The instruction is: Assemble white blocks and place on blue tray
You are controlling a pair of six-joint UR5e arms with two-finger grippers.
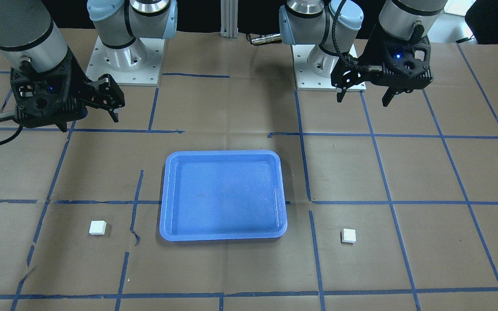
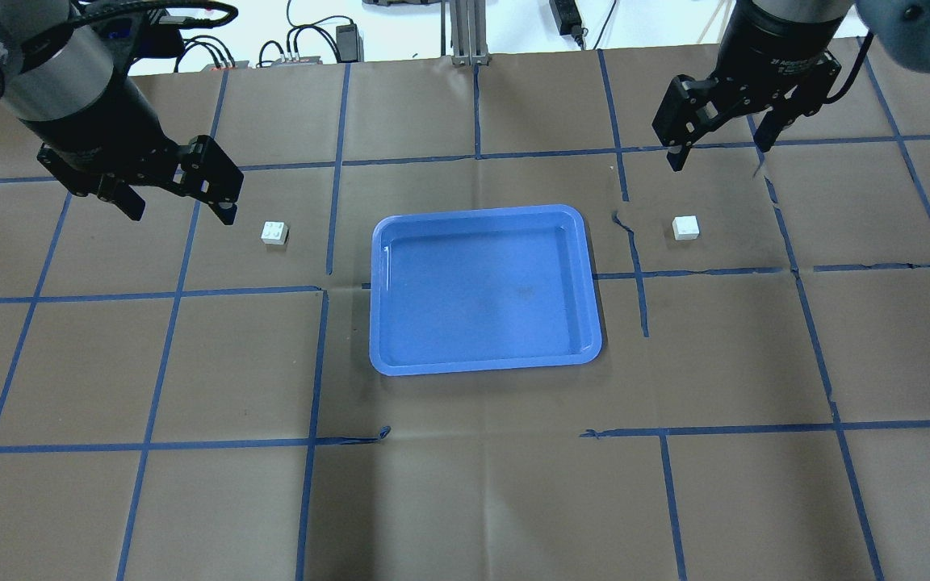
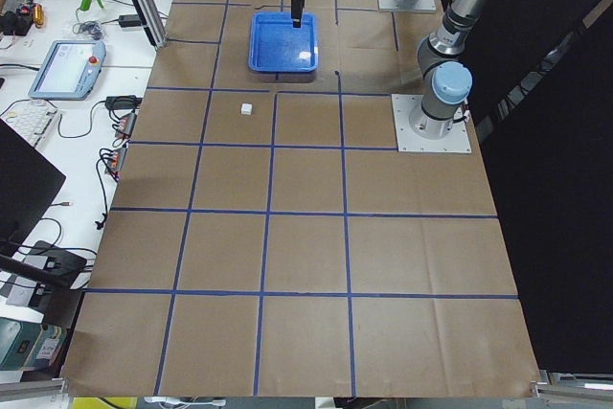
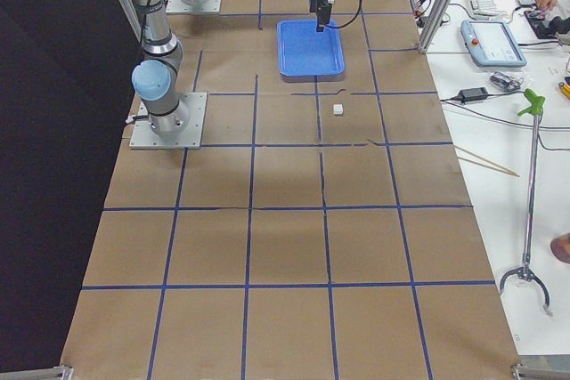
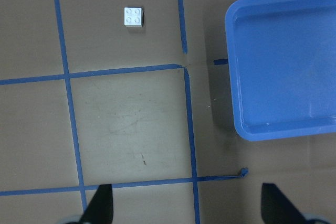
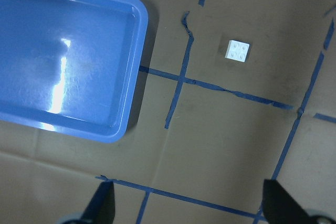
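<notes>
**Two white blocks apart on the table, both grippers wide open**

Seeing the left white block (image 2: 274,233) lying flat on the brown table (image 2: 465,500), studs up, a little way off the left side of the blue tray (image 2: 481,212). Seeing the right white block (image 2: 685,227) lying flat too, off the tray's right side, with a strip of blue tape (image 2: 641,303) running between it and the tray. Finding both blocks out on the table, well apart, not touching each other or the tray, so not yet joined. Finding the tray sitting in the middle of the table, between the two blocks.

Looking further out and spotting the left gripper (image 2: 180,211) hanging in the air over the left part of the table, spread wide and holding nothing. Looking down from the left wrist and seeing the left white block near the top, the tray on the right, and two dark fingertips (image 5: 102,205) far apart at the bottom with only table between them.

Spotting the right gripper (image 2: 719,153) hanging in the air over the right part of the table, spread wide too and holding nothing. Looking down from the right wrist and seeing the right white block up top, the tray on the left, and its fingertips (image 6: 283,203) far apart.

Seeing more blue tape crossing the brown table in big squares all around.
</notes>
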